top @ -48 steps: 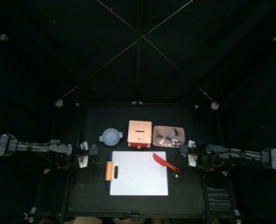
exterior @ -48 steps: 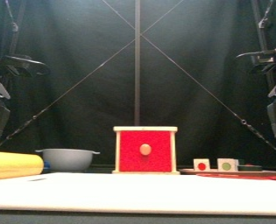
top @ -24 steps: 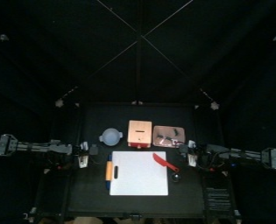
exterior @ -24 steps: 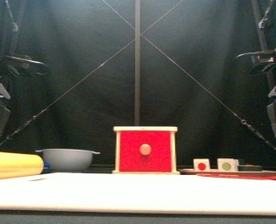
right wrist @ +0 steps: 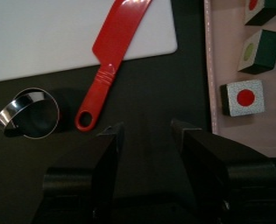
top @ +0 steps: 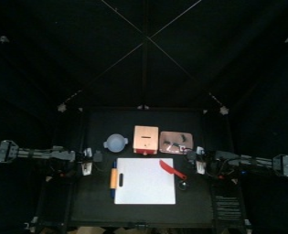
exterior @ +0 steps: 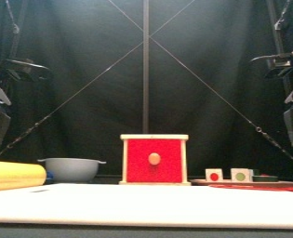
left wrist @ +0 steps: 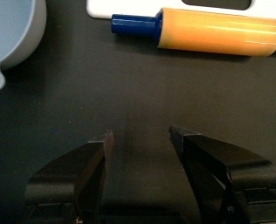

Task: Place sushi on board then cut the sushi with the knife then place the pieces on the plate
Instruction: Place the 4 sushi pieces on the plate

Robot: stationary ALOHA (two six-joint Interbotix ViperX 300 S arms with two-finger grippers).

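The surface [top: 103, 123] carried the white cutting board [top: 146, 183] at front centre. The pink tray [right wrist: 222, 52] lay behind the board's right corner.

**Handling**
- Board: bare, flat and probably stiff. It needed no grasp.
- Red knife [right wrist: 114, 48]: the blade rested on the board's right edge and the handle lay off it on the surface. It looked like light, rigid plastic. The narrow handle, clear of the board, was judged the best place to take hold.
- Sushi blocks [right wrist: 244, 94]: these lay on the tray, not yet on the board. They appeared small, light and hard, with flat dark sides. A grasp across two opposite sides was judged safest. It should be gentle, since smooth plastic may slip and the blocks may come apart.

**Jaws**
- Left gripper [left wrist: 140, 136]: jaws apart and empty, over bare surface left of the board, near the yellow rolling pin [left wrist: 216, 31].
- Right gripper [right wrist: 146, 125]: jaws apart and empty, over bare surface right of the board, between the metal cutter [right wrist: 25, 114] and the tray.

**Not determinable**
- The right wrist view cut the tray off, so the number of blocks could not be settled.
- The front view showed the tray edge-on, with only two block faces visible.
- It could not be told whether any blocks were joined.
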